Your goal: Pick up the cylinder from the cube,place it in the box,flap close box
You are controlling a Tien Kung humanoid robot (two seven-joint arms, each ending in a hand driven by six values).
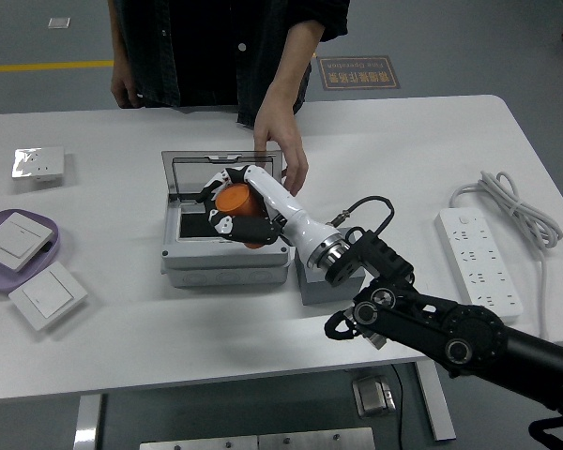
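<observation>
Gripping the orange cylinder, right hand above the open box, cylinder tilted, flat end facing up-left.

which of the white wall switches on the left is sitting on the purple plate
The white switch at the far left edge lies on the purple plate. The switch nearer the table's front and the one farther back rest on bare table.

The right hand hides much of the cylinder, and the arm covers part of the cube.
</observation>
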